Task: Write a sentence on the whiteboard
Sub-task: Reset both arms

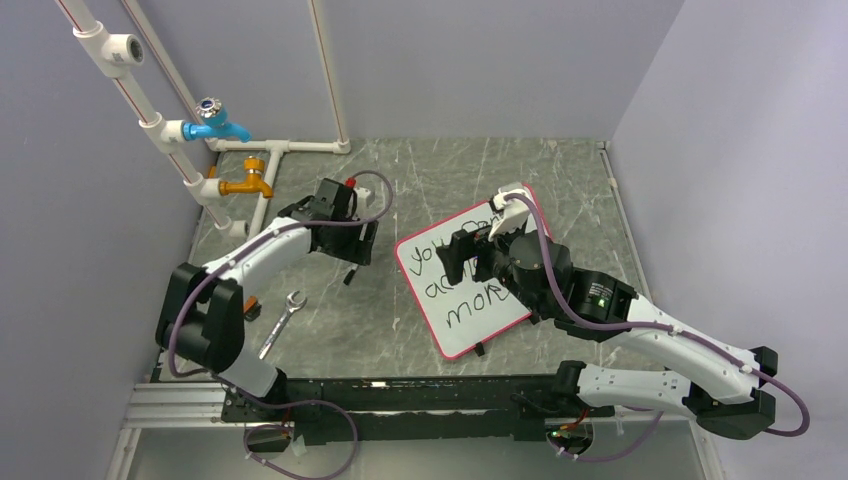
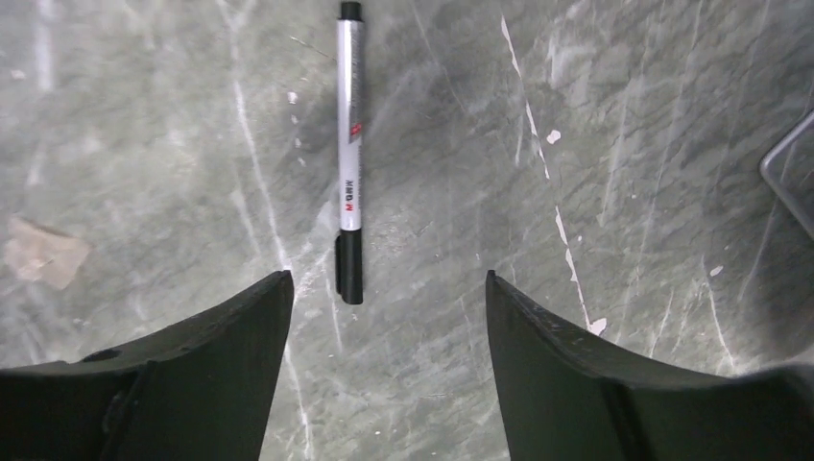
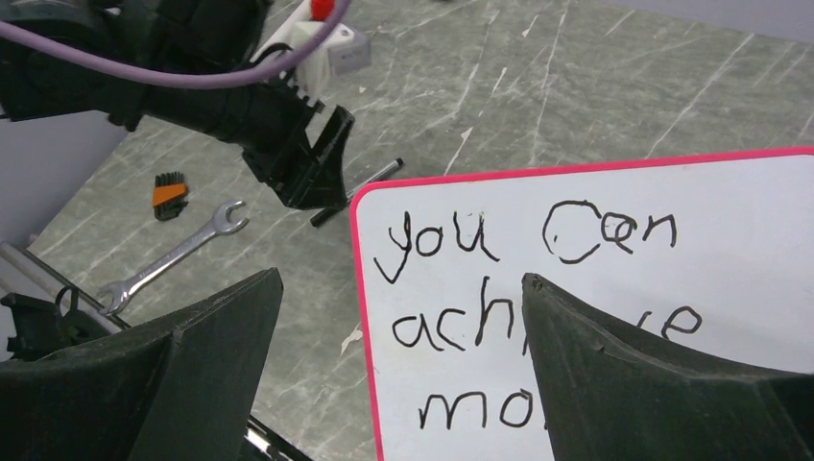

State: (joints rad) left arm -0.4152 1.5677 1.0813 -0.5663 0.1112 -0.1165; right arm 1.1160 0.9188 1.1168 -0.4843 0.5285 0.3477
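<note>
The whiteboard (image 1: 442, 305) lies flat on the table, red-pink rim, with black handwriting in three lines; "you can" (image 3: 538, 230) is readable and the lower lines are partly hidden by a finger. My right gripper (image 3: 401, 279) hovers open over the board's left edge (image 1: 458, 262), holding nothing. A silver marker with a black cap (image 2: 349, 154) lies loose on the table left of the board (image 3: 370, 180). My left gripper (image 2: 384, 279) stands open just above it (image 1: 358, 262). The marker's capped end reaches between the fingertips, touching neither.
A steel wrench (image 1: 281, 323) and a small orange-and-black brush (image 3: 169, 192) lie on the table to the left. White pipes with a blue tap (image 1: 215, 125) and a yellow tap (image 1: 250, 183) stand at the back left. Grey walls enclose the table.
</note>
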